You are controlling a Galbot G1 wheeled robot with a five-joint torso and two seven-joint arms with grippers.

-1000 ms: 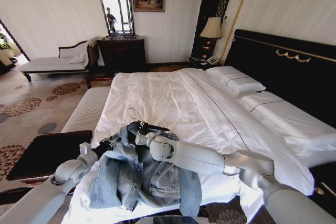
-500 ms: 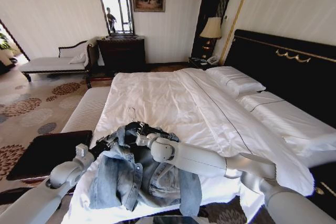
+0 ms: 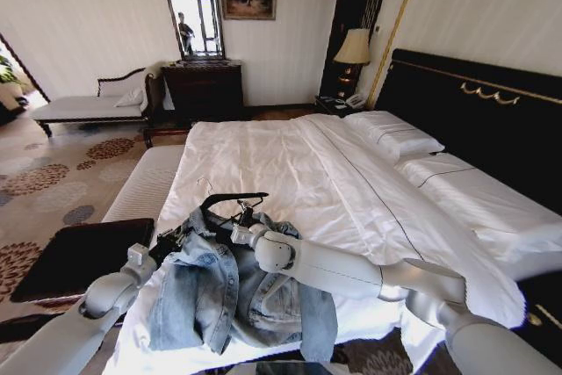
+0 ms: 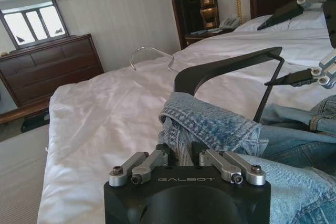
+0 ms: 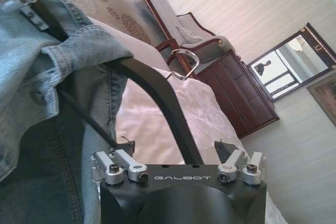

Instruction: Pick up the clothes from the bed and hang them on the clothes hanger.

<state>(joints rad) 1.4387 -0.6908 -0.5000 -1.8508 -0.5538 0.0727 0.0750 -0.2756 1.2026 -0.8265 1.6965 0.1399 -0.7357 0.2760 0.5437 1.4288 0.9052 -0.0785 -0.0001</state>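
faded denim jacket (image 3: 230,292); matt black hanger (image 4: 226,68).

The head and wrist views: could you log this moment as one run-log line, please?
left gripper: shut on denim jacket | right gripper: releasing clothes hanger, tilted, one end under collar | bed: jacket at foot

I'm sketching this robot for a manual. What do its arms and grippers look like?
Both arms are smooth, rounded light-grey tubes with ball-like joints. The left gripper and right gripper each have a black block body printed "GALBOT" in pale letters, with silver metal linkage bars fastened by dark screws leading to the jaws. No loose cables are visible.
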